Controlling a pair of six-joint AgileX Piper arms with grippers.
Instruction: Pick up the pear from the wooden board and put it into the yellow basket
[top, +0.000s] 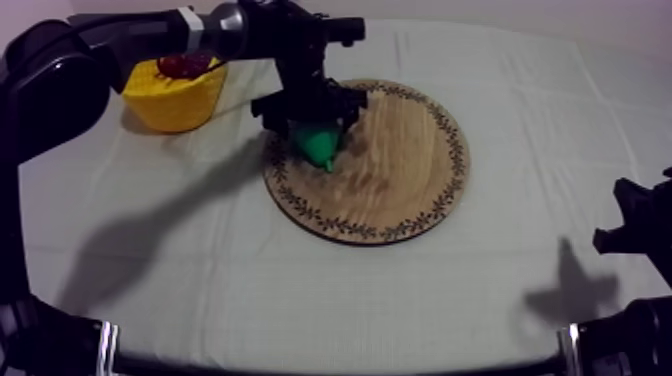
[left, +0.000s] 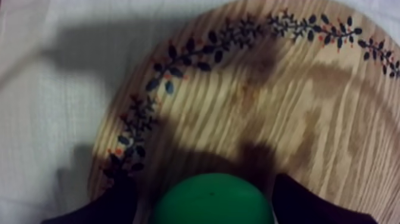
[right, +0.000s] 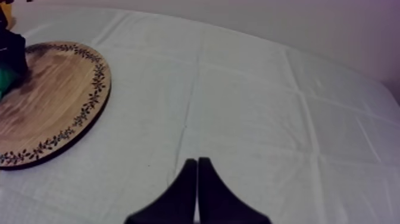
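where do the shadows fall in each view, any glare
top view: the left arm casts a wide dark shadow on the cloth beside the board, the right arm a smaller one far off to the right; left wrist view: shadow darkens the wood beyond the pear; right wrist view: even light, no glare

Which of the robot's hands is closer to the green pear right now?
Left. The left hand is right at the pear on the wooden board; the right hand rests far off at the table's right side, beyond the board.
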